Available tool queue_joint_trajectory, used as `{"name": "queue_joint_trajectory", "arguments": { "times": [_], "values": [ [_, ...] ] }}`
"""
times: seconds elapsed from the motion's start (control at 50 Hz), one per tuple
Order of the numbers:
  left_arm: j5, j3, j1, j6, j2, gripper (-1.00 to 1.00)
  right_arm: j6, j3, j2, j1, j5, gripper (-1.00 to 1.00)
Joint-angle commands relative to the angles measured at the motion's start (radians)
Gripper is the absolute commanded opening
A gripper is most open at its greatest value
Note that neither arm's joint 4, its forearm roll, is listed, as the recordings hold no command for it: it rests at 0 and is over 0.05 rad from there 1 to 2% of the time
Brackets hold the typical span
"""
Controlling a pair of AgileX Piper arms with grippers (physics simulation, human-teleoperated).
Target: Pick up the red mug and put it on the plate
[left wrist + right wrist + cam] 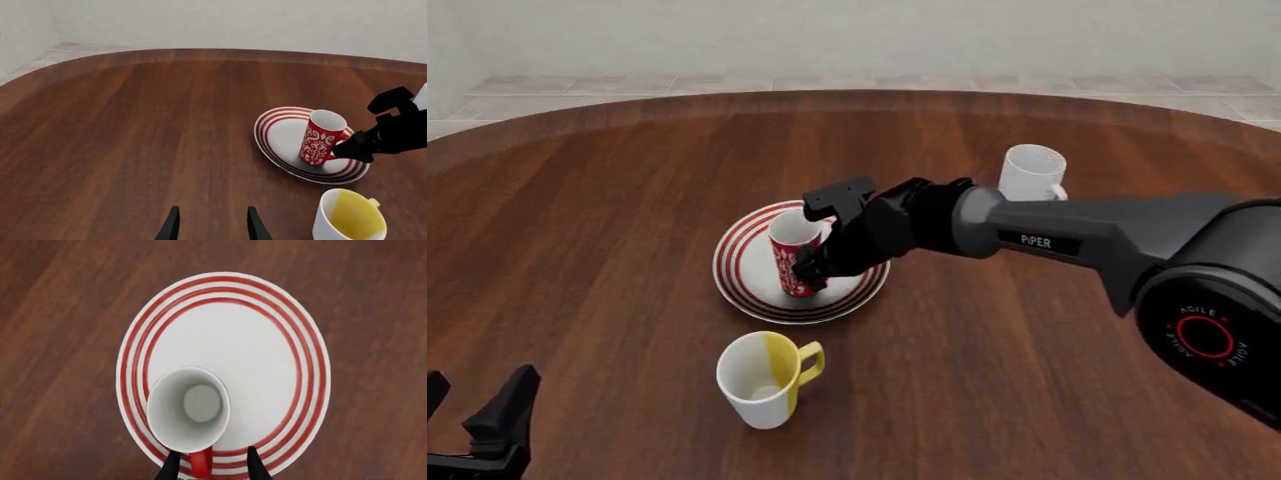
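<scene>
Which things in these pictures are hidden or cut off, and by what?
- Front view: right claw covers the red mug handle.
- Right wrist view: picture edge cuts the handle, so grip is unclear.
- Front view: left claw is cut by the edge.
- Left wrist view: yellow mug is cut off.

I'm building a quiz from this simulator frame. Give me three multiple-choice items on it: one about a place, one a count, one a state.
1. Where does the red mug stand?
A. on the bare table
B. on the plate
C. inside the white-and-yellow mug

2. How many mugs are on the scene?
A. two
B. three
C. four

3. How is the right pincer placed?
A. its fingers on either side of the red mug's handle
B. shut on the plate's rim
C. far from every mug

Answers:
1 B, the front and left wrist views show the mug's base on the plate's white centre.
2 B, the front view shows the red mug, the white-and-yellow one and a plain white mug.
3 A, the right wrist view shows the red handle between the two fingers.
</scene>
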Motion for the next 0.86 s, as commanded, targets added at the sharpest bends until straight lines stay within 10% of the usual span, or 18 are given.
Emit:
{"name": "queue_joint_trajectory", "arguments": {
  "times": [0.02, 0.2, 0.54, 0.62, 0.78, 0.86],
  "values": [
    [0.000, -0.001, 0.001, 0.001, 0.000, 1.00, 0.008, 0.026, -0.024, 0.010, -0.014, 1.00],
    [-0.005, 0.007, -0.005, 0.002, 0.000, 1.00, 0.007, 0.228, -0.327, 0.110, -0.114, 1.00],
    [-0.013, 0.009, -0.020, 0.013, 0.000, 1.00, 0.019, 0.341, -0.781, 0.321, -0.013, 1.00],
    [-0.013, 0.011, -0.015, 0.013, 0.000, 1.00, -0.095, 0.273, -0.885, 0.298, 0.083, 1.00],
    [-0.018, 0.013, -0.013, 0.012, 0.000, 1.00, -0.530, 0.334, -1.255, 0.137, 0.070, 1.00],
    [-0.018, 0.014, -0.008, 0.013, 0.000, 1.00, -0.511, 0.351, -1.422, 0.109, 0.119, 1.00]
  ]
}}
